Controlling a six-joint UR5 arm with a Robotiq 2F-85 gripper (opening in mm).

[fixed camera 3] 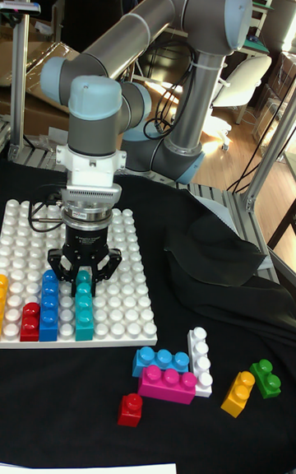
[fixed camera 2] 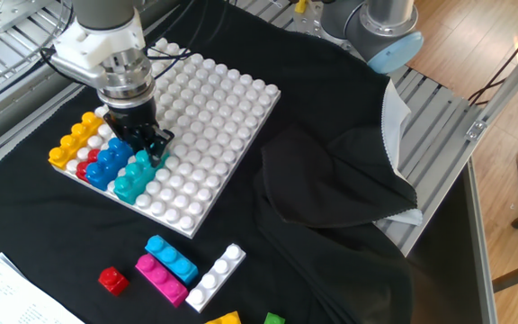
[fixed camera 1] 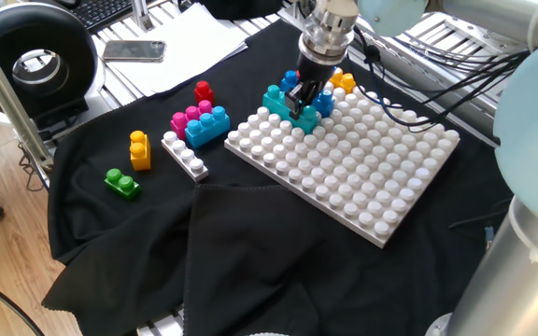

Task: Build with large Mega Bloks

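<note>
Apart from the small print "Adaptive Gripper" on the black gripper, no text, label, brand, number or sign can be read in any view. The papers (fixed camera 1: 180,42) at the table's edge show only faint grey lines too small to make out. The phone (fixed camera 1: 134,50) lying on them has a dark, blank face, and the rest of the arm (fixed camera 3: 131,46) and the bricks carry no legible markings.

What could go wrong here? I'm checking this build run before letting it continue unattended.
1. The gripper straddles the long teal plastic brick on the white studded board; if the brick isn't fully seated, pulling away may lift or tilt it.
2. The long blue plastic brick stands right beside it, so a finger could catch and loosen it.
</note>
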